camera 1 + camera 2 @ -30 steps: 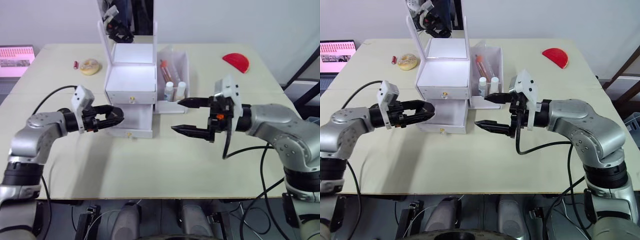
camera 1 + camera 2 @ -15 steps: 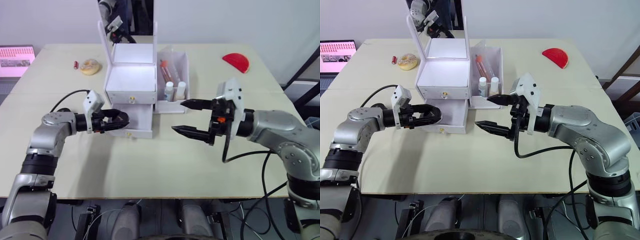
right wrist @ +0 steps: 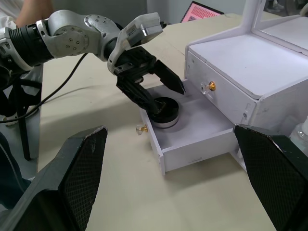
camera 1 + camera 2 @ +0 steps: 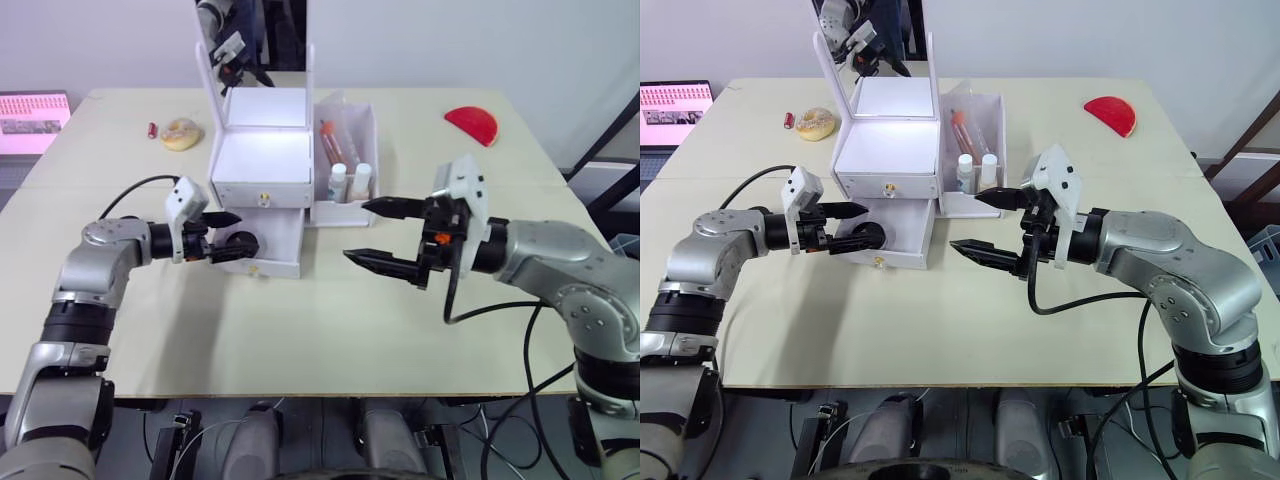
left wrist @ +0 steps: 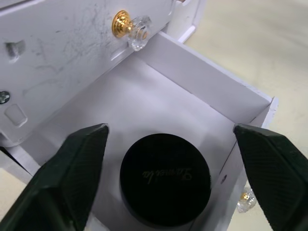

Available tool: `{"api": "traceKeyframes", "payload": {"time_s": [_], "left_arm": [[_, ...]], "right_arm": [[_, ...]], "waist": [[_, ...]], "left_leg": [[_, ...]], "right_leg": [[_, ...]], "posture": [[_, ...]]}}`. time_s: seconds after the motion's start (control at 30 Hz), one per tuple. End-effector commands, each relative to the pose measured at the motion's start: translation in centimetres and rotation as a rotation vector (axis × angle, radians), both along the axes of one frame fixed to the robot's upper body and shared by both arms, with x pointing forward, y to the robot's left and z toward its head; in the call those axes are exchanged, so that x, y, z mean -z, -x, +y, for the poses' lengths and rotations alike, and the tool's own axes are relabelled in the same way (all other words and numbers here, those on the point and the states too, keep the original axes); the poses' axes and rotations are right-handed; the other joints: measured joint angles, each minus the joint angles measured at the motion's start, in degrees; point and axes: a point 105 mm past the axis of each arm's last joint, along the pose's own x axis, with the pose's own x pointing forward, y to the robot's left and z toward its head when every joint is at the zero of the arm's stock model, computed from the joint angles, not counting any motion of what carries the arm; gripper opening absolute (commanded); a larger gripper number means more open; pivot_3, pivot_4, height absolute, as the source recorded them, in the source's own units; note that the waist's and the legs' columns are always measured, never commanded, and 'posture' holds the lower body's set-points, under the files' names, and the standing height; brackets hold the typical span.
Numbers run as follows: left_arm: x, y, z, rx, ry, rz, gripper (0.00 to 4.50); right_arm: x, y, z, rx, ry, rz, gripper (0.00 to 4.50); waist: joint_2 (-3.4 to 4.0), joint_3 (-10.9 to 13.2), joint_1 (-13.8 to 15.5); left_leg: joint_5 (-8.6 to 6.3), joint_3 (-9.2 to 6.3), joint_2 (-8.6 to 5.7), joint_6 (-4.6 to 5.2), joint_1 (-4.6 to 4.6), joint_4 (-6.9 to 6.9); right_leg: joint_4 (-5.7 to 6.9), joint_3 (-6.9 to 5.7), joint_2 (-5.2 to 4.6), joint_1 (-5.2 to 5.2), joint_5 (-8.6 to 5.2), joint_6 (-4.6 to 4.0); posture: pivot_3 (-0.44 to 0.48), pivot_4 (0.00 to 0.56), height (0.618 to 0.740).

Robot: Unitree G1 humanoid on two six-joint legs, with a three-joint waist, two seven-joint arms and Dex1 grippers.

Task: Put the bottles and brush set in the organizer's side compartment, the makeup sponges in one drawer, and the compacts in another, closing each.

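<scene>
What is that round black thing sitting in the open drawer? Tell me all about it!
It is a compact, a round, flat black case with a smooth, slightly shiny lid and faint curly writing across the top. In the right wrist view a paler band runs round its lower edge. It lies flat, lid up, on the floor of the white organizer's pulled-out lower drawer, near the front. The left end effector is open just above it, one finger on each side, and its lid is clear of both.
</scene>
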Motion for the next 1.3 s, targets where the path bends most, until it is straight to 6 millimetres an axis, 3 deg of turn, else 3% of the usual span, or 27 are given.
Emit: {"api": "traceKeyframes", "payload": {"time_s": [0.03, 0.13, 0.37, 0.5, 0.67, 0.83, 1.1, 1.3], "left_arm": [[-1.6, 0.0, 0.2, -0.01, 0.018, -0.019, 4.48], [-2.5, 0.2, 0.3, -0.009, 0.046, -0.02, 4.48], [-6.3, 3.6, 2.0, -0.018, 0.134, -0.027, 4.48], [-7.8, 5.1, 5.1, -0.137, 0.107, -0.065, 4.48], [-7.3, 7.3, 10.2, -0.363, 0.017, -0.086, 4.48], [-5.5, 11.2, 13.2, -0.514, -0.035, -0.065, 4.48], [-5.0, 15.7, 18.5, -0.725, -0.127, -0.088, 4.48], [-4.0, 16.7, 20.7, -0.782, -0.155, -0.079, 4.48]], "right_arm": [[-1.1, 0.4, 0.0, -0.012, -0.003, -0.054, 4.5], [-1.0, 0.3, 0.0, -0.01, -0.001, -0.054, 4.5], [-1.2, 0.4, -0.6, 0.001, 0.004, -0.059, 4.5], [-1.0, 0.1, -1.7, 0.019, 0.012, -0.057, 4.5], [-0.5, -0.2, -3.6, 0.042, 0.017, -0.051, 4.5], [1.0, -0.6, -6.9, 0.11, 0.041, -0.053, 4.5], [6.0, -0.4, -15.9, 0.329, 0.086, 0.04, 4.5], [7.0, 0.0, -18.2, 0.389, 0.109, 0.041, 4.5]], "waist": [[0.0, 0.0, 0.02], [0.0, 0.0, -0.01], [0.0, 0.02, -0.24], [-0.01, 0.02, -0.15], [0.0, 0.03, -0.25], [-0.02, 0.04, -0.11], [-0.08, 0.02, 0.07], [0.03, 0.05, -0.42]], "left_leg": [[0.0, 0.0, 0.0, 0.0, 0.0, 0.0], [0.0, 0.0, 0.0, 0.0, -0.01, 0.01], [0.0, -0.01, 0.01, 0.0, -0.01, -0.04], [-0.01, -0.02, 0.01, 0.01, -0.03, -0.04], [-0.01, -0.01, 0.01, 0.01, 0.0, -0.04], [-0.01, 0.01, 0.02, 0.0, -0.04, -0.06], [-0.02, 0.06, 0.02, -0.01, 0.0, 0.0], [-0.03, 0.12, 0.04, -0.01, 0.07, -0.05]], "right_leg": [[0.0, 0.0, 0.0, 0.0, 0.0, 0.01], [0.0, 0.0, 0.0, 0.0, 0.01, 0.02], [-0.01, 0.01, 0.0, -0.01, -0.04, 0.09], [-0.01, 0.01, 0.0, -0.02, -0.08, 0.08], [-0.01, 0.01, 0.0, -0.02, -0.09, 0.05], [-0.09, 0.01, -0.02, -0.03, -0.09, 0.04], [-0.18, 0.0, -0.04, 0.06, -0.09, 0.02], [-0.16, 0.01, -0.04, 0.02, -0.18, 0.16]], "posture": [[0.0, 0.15, 0.739], [0.0, 0.15, 0.739], [0.0, 0.15, 0.739], [0.0, 0.15, 0.739], [0.0, 0.15, 0.739], [0.0, 0.15, 0.739], [0.0, 0.15, 0.739], [0.0, 0.15, 0.739]]}}
